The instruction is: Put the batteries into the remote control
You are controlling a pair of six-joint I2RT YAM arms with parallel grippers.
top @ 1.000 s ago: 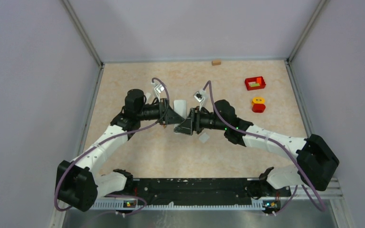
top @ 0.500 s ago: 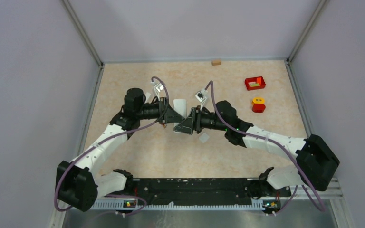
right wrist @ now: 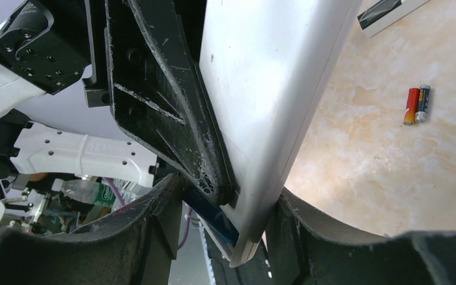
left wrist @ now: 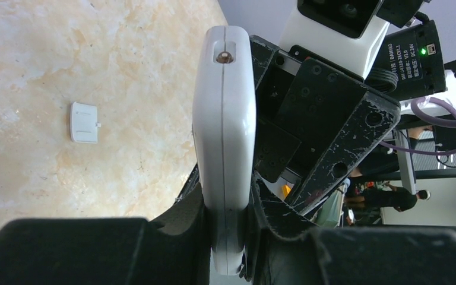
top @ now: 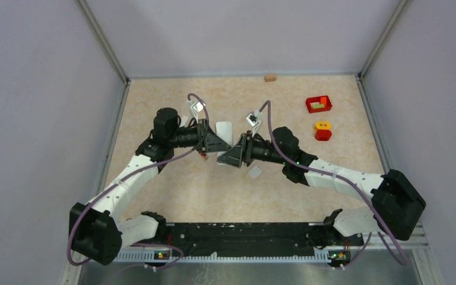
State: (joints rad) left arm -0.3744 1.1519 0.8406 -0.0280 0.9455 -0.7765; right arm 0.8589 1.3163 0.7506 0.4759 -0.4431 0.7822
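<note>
Remote control [left wrist: 222, 130] gripped from both sides, mid-table.
Left gripper [left wrist: 225, 196] pinches it edge-on, jaws nearly closed; right gripper [right wrist: 228, 199] clasps it too, jaws half-spread; the batteries [right wrist: 417, 105] lie side by side on the table [top: 172, 190], apart.

Both arms rise from a silvery-grey metal base rail [top: 237, 233] that is studded with small screws. Next to the rail's ends, the left arm [top: 119, 190] and the right arm [top: 344, 175] each have a bulky black joint block. Then come smooth white shells and, farthest from the rail, round black motors. A purple cable [left wrist: 433, 141] runs along each arm. The left gripper [left wrist: 228, 228] and the right gripper [right wrist: 225, 231] are matt black and triangular, scratched pale at the edges, with round screw holes. One black motor carries a white printed label [left wrist: 405, 59] and a small green light [left wrist: 423, 51].
</note>
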